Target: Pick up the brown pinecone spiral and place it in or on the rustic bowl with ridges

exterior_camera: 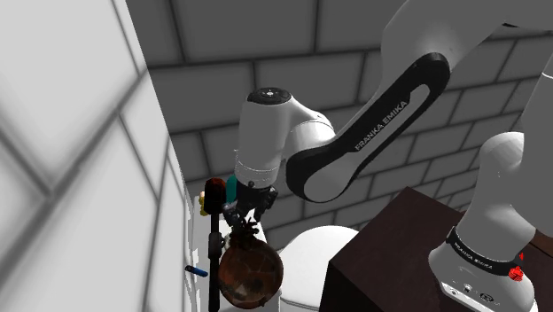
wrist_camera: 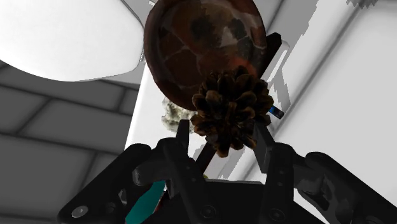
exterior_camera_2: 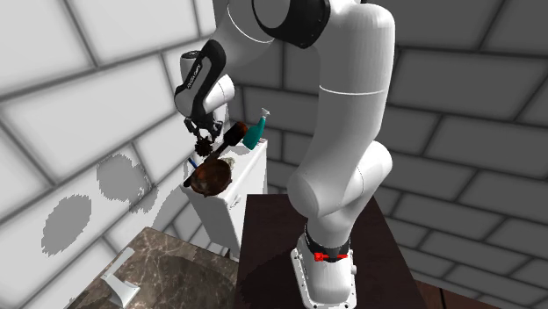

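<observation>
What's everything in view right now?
toilet: 1, white, against the wall
bowl: 1, reddish-brown, on the toilet's tank
pinecone: 1, brown, in the gripper, over the bowl
bottle: 1, teal, on the tank beside the bowl
small item: 1, blue, by the bowl
counter: 1, brown marbled, second exterior view's lower left
stand: 1, dark brown, under the arm
arm: 1, white with dark joints, reaching over the tank
gripper: 1, black, shut on the pinecone

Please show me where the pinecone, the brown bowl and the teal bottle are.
pinecone (wrist_camera: 232, 111): wrist view, middle of its scales.
brown bowl (wrist_camera: 203, 44): wrist view, middle of its visible surface.
teal bottle (exterior_camera_2: 253, 134): second exterior view, its teal body.
</observation>
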### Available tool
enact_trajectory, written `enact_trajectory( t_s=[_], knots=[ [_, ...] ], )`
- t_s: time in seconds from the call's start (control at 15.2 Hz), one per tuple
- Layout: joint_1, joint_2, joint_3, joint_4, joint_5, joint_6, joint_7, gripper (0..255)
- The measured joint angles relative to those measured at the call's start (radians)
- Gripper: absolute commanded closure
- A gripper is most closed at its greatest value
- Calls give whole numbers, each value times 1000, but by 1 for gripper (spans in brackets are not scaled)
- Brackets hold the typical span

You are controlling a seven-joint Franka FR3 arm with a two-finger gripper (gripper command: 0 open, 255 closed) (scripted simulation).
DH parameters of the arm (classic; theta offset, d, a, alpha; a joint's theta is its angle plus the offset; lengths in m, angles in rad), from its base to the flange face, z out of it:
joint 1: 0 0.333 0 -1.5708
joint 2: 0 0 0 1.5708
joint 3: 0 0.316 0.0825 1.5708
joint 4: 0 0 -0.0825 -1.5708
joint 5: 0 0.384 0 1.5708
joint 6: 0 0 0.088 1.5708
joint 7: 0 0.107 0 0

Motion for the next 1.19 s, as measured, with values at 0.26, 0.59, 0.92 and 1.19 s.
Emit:
enact_trajectory(
  t_s=[0.26,0.59,0.92,1.19],
  knots=[
    [8,35,-5,-8,-29,41,31,255],
    [17,94,-22,-14,-73,102,63,255],
    [33,148,-43,-17,-116,156,101,255],
    [49,198,-67,-15,-154,204,130,255]
  ],
)
